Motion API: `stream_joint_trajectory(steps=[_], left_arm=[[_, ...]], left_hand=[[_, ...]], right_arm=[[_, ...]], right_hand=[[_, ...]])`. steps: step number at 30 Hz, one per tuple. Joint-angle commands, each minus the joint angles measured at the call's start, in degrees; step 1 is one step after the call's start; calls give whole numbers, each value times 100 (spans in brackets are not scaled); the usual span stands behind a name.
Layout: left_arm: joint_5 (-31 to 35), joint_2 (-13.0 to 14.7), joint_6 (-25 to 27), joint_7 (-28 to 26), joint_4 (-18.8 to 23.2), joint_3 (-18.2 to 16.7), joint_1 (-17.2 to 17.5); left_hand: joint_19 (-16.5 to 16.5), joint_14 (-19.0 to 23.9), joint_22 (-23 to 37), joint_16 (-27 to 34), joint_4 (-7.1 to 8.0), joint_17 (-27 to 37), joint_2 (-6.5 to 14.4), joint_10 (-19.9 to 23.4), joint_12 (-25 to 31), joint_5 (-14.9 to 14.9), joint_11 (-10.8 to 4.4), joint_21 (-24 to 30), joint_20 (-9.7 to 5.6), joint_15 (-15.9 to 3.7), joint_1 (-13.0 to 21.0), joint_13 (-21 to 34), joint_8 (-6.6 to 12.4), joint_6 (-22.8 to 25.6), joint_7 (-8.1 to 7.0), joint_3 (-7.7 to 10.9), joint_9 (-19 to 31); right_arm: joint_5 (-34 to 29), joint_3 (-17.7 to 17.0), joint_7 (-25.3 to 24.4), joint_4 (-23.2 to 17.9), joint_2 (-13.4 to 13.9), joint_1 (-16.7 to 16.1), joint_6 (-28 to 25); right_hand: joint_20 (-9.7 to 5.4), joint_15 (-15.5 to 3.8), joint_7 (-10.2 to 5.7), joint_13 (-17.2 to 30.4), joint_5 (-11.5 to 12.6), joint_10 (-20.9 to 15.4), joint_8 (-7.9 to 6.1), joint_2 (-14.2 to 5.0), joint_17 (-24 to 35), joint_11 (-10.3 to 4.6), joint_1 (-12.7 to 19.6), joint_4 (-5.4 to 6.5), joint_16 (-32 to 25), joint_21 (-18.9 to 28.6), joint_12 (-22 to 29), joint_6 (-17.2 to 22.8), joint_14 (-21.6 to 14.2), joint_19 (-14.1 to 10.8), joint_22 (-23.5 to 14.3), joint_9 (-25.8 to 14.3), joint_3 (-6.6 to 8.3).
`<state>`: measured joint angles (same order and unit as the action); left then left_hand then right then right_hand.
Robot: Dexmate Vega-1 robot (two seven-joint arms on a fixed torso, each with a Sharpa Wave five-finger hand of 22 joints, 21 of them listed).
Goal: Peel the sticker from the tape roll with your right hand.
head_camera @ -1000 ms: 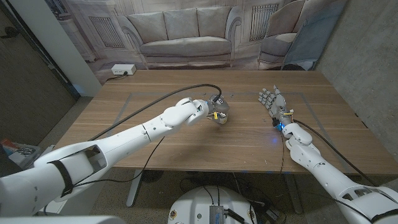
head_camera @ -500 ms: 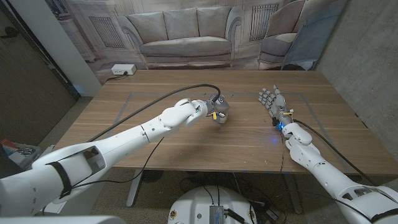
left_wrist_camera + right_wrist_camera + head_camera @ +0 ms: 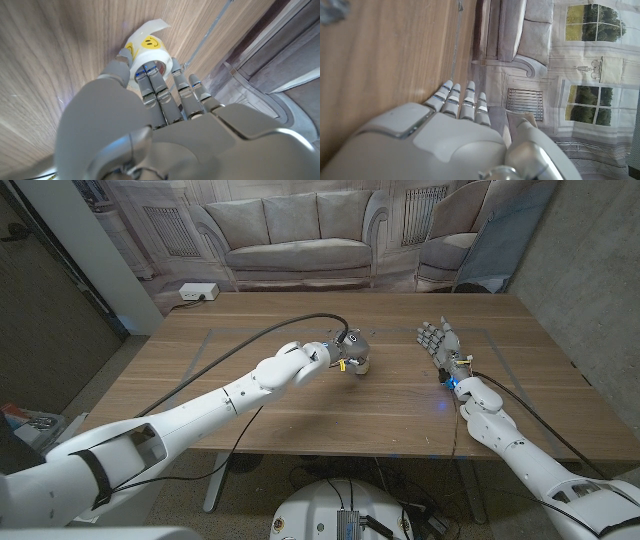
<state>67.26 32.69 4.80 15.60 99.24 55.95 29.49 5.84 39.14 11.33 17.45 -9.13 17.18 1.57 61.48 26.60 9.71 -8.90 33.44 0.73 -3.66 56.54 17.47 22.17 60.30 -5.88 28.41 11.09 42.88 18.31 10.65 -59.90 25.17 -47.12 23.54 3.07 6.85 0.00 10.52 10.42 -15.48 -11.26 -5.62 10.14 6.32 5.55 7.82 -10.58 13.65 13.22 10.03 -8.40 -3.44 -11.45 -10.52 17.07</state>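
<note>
While the left hand (image 3: 345, 357) is gripping the tape roll (image 3: 150, 55) near the middle of the table (image 3: 260, 415), the right hand (image 3: 437, 343) is waiting well apart, standing with its fingers (image 3: 460, 97) straight, close together and holding nothing. Seen from the left wrist, two left fingers (image 3: 155, 85) are reaching into the hole of the white roll, and a yellow smiley sticker (image 3: 151, 43) is sitting on its outer face, with a loose curl of tape rising beyond it. From the right hand, the roll is lying toward the robot's left, across bare wood. Which way the sticker is facing relative to the right hand is hard to tell from the head view.
</note>
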Motion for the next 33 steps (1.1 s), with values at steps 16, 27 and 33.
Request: stream_joint_trajectory(steps=[16,27,33], left_arm=[[-1797,-240,790,-1703,-14,-788,879],[-3106,-400,753,-2208,-182,-1086,1069],[-3532,-409,545,-2479,-307,-1109,1059]], left_hand=[[132,94,22,-5,112,18,436,241,232,9,-180,76,-22,-917,361,546,-30,420,530,107,70],[146,125,19,-23,116,26,445,213,277,12,-109,89,24,-915,366,590,-41,401,573,109,101],[200,140,19,-41,123,34,454,187,311,16,-81,118,48,-905,366,623,-47,394,614,110,126]], right_arm=[[-423,141,-364,-695,462,-171,-262],[-831,263,-629,-1062,747,-212,-392],[-922,282,-689,-1190,823,-238,-407]], right_hand=[[-21,-23,0,20,56,-57,3,-108,-14,-43,122,-137,10,-38,-34,50,-30,-36,-1,-17,111],[-40,-36,15,19,48,-96,-12,-137,-18,-52,266,-242,6,-47,-26,85,-49,-40,5,-15,184],[-45,-53,22,19,42,-138,-23,-147,-19,-54,338,-295,2,-50,-13,114,-65,-43,7,-14,218]])
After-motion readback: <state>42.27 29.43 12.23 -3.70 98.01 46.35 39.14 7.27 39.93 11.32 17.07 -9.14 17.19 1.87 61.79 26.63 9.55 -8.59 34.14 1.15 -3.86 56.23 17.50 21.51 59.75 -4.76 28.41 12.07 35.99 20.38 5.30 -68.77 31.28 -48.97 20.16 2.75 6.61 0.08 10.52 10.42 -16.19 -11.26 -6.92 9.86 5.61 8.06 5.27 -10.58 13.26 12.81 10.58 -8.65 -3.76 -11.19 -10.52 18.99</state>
